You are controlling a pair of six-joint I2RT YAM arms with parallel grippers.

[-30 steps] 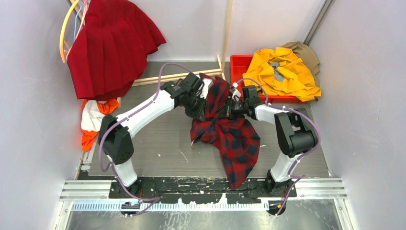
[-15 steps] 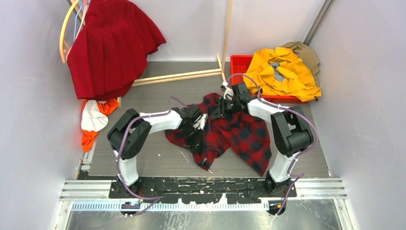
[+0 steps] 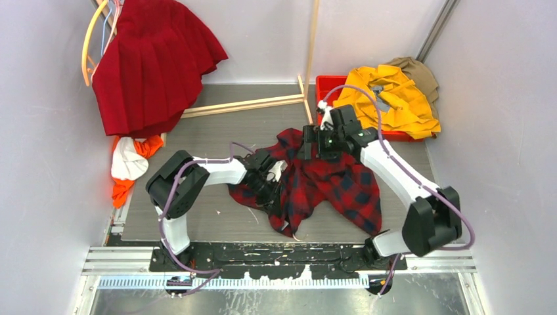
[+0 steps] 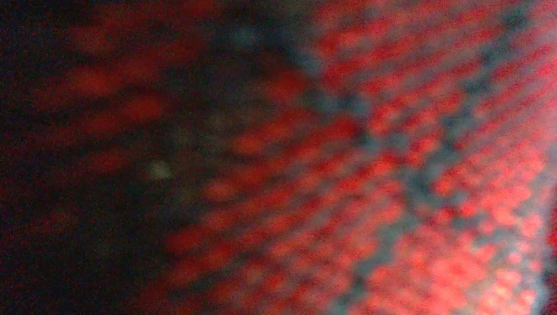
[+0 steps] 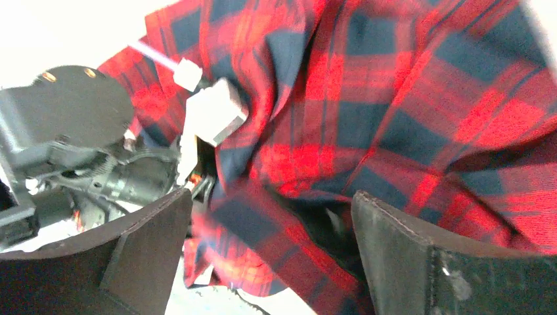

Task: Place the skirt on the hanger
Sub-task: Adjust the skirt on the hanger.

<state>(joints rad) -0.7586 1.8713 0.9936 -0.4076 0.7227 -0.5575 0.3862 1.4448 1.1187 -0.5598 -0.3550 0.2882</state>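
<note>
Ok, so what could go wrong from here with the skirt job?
The left gripper looks shut on the shirt, while the skirt hangs at the back left. Moving over there could drag the shirt along. The right gripper is open right above plaid folds, so closing now would likely grab the wrong garment. The left wrist view shows only blurred plaid, so that arm would be aiming nearly blind.

Bright-red skirt point(image 3: 151, 65), red-and-black plaid shirt point(image 3: 341, 187)
</note>
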